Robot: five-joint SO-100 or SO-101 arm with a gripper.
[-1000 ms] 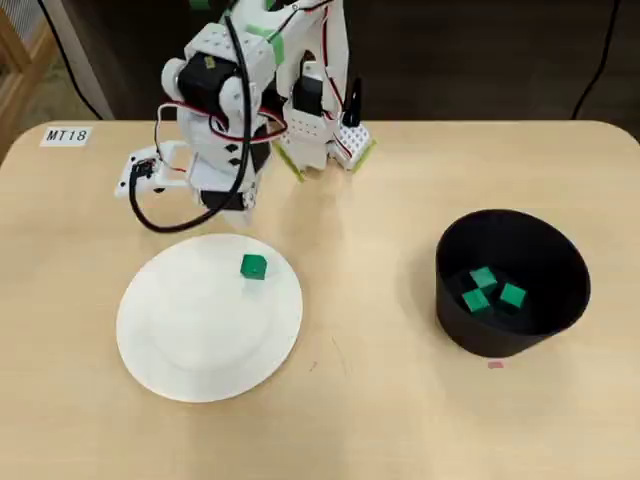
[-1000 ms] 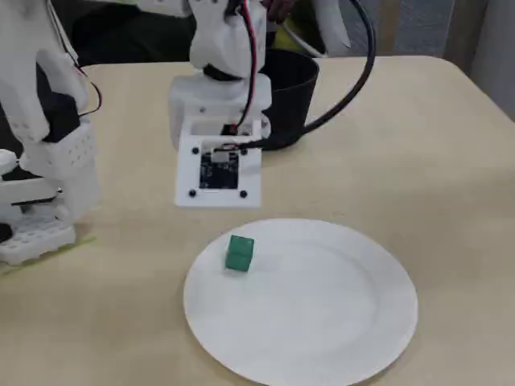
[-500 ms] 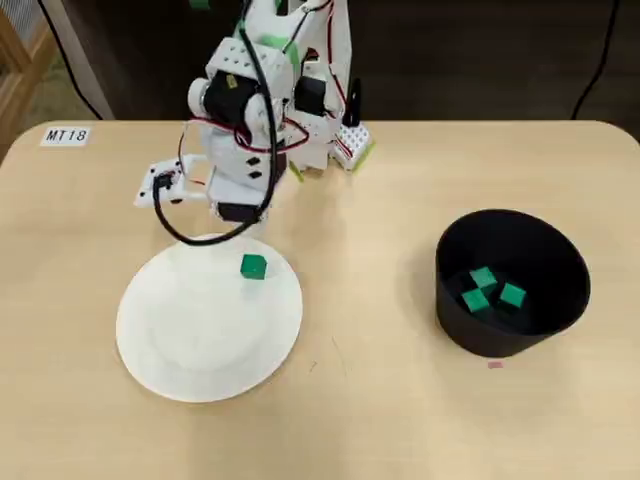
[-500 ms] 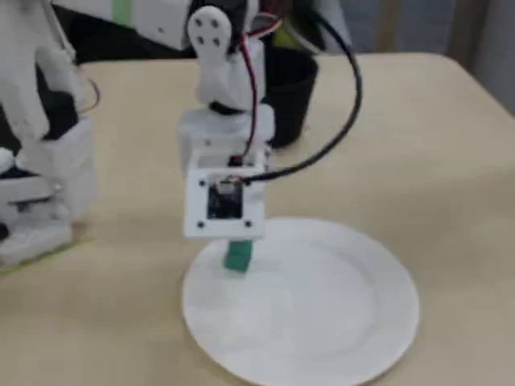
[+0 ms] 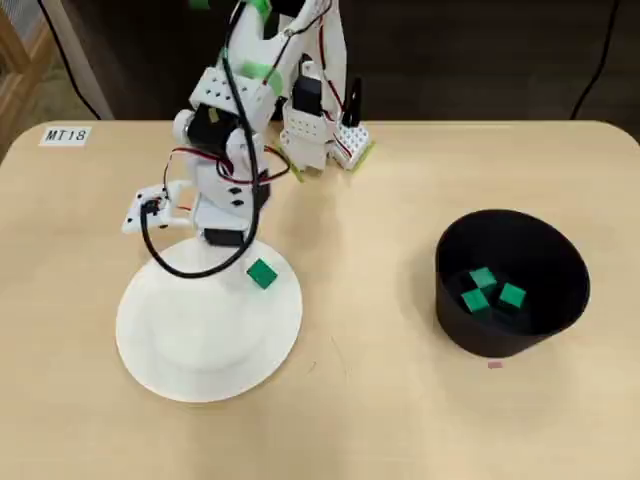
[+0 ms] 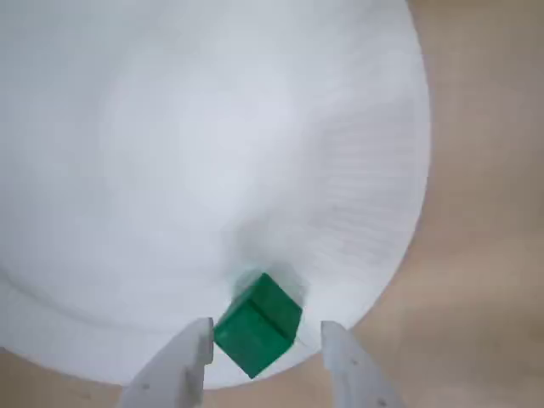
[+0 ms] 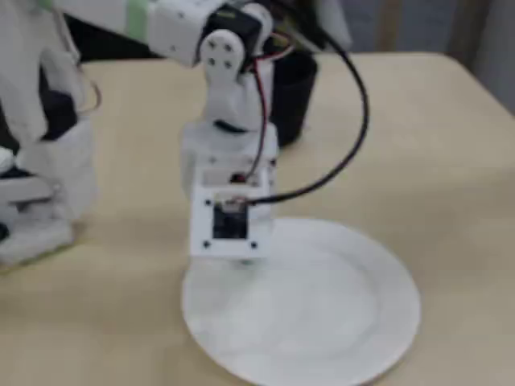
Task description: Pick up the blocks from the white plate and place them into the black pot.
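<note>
One green block (image 6: 257,323) lies tilted near the rim of the white plate (image 6: 212,144), and my gripper (image 6: 265,328) is open with a white finger on each side of it. The left finger (image 6: 183,361) seems to touch the block, while a small gap shows at the right finger. From overhead the block (image 5: 262,273) sits at the plate's (image 5: 190,340) upper right, just beside my lowered wrist. The black pot (image 5: 512,282) on the right holds three green blocks (image 5: 483,277). In the fixed view my wrist hides the block on the plate (image 7: 322,322).
The arm's base (image 5: 320,130) stands at the table's far edge, with a looping black cable (image 5: 190,265) hanging over the plate's rim. A label reading MT18 (image 5: 67,135) is at the far left corner. Bare tabletop (image 5: 370,300) separates plate and pot.
The arm came down over the plate's edge until its fingers straddle the block. The block shifted slightly down-right in the overhead view and turned.
</note>
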